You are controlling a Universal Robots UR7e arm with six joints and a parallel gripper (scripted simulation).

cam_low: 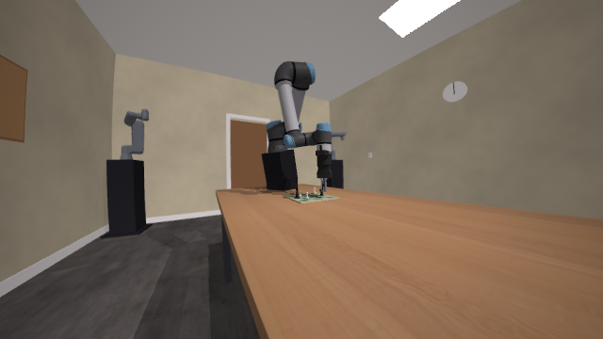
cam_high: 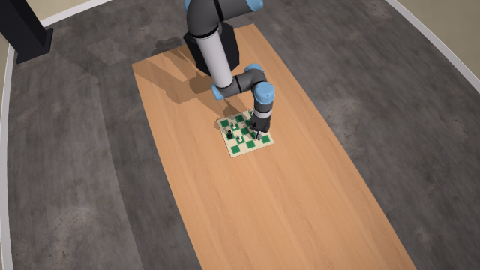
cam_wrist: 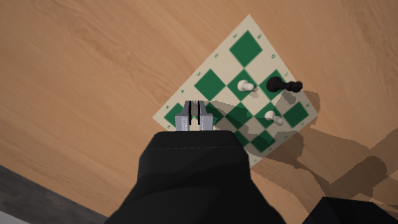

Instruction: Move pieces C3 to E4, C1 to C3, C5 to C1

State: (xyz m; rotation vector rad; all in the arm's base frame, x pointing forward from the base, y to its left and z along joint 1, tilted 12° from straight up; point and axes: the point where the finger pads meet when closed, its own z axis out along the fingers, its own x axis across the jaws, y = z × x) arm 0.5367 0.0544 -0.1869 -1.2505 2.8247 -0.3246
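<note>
My gripper points down over the board, at its right part in the top view. It is shut on a slim chess piece, mostly hidden by the fingers; its colour cannot be told. A tall black piece stands mid-way along the left edge in the top view. Another black piece stands near the fingers. White pieces stand at the front left and back left. The board's centre square is empty.
Another white piece stands at the board's far side; the arm hides it in the top view. The board lies on the wooden table. The robot's black pedestal stands beyond the board.
</note>
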